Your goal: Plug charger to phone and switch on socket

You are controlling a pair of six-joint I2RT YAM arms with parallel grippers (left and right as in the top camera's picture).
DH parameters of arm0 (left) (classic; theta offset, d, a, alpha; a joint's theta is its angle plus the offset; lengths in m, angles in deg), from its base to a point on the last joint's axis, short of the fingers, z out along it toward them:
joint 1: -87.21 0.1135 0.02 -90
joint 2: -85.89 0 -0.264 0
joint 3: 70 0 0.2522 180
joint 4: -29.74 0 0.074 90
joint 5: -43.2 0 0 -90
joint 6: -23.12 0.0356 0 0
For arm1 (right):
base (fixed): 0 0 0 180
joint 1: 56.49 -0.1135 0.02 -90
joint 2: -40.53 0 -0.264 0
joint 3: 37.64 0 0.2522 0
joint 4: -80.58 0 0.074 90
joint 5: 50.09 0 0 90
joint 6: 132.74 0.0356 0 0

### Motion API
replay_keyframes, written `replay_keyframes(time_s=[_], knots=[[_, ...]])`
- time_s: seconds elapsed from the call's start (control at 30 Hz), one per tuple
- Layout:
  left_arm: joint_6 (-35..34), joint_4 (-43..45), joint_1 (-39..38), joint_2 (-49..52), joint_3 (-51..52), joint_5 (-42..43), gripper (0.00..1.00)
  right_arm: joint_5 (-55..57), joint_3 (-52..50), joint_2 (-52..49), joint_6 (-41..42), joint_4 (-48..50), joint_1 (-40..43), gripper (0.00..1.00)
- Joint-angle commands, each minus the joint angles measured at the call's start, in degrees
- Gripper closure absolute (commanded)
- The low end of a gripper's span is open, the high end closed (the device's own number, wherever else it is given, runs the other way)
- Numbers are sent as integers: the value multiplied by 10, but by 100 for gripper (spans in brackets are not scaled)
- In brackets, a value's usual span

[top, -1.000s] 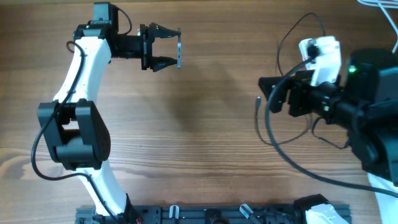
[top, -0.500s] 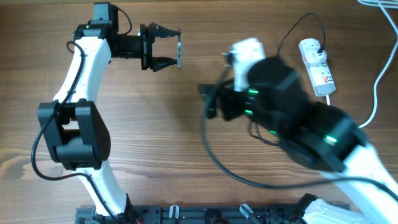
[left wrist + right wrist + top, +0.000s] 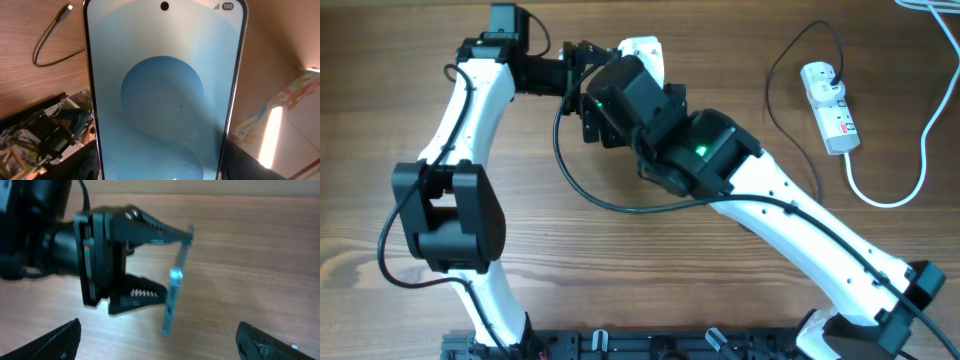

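My left gripper (image 3: 172, 264) is shut on the phone (image 3: 171, 307) and holds it edge-on above the table. In the left wrist view the phone's light blue screen (image 3: 165, 90) fills the frame between the dark fingers (image 3: 160, 172). My right gripper (image 3: 161, 347) is open wide and empty, its fingers either side of the phone's lower end but apart from it. The charger's plug tip (image 3: 68, 8) lies loose on the wood, its thin black cable (image 3: 775, 70) running to the socket (image 3: 831, 108) at the far right. The right arm (image 3: 720, 160) covers the left gripper from overhead.
The socket's thick white cord (image 3: 895, 195) loops off the right edge. A dark rail (image 3: 650, 345) runs along the table's front edge. The left arm's base link (image 3: 445, 215) stands at the near left.
My right arm has swung from beside the socket across the table to the left gripper and phone. The left arm has shifted slightly, still holding the phone.
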Motion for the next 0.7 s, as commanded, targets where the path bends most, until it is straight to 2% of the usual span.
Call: replay_keyframes(time_s=[0.0, 0.1, 0.17, 0.27, 0.47, 0.67], knots=[[-18, 0, -7, -24, -2, 4, 33, 60, 17, -12, 29, 1, -1, 1], [-18, -1, -8, -24, -2, 5, 34, 67, 15, -20, 27, 3, -1, 0], [-18, -1, -8, -24, -2, 6, 34, 0, 15, -21, 26, 4, -1, 0], [-18, 0, -8, -24, -2, 6, 34, -10, 12, -26, 26, 5, -1, 0], [-17, -1, -8, -24, -2, 6, 34, 33, 12, -59, 29, -15, -1, 0], [-17, -1, -11, -24, -2, 6, 34, 107, 12, -66, 76, -27, 0, 1]])
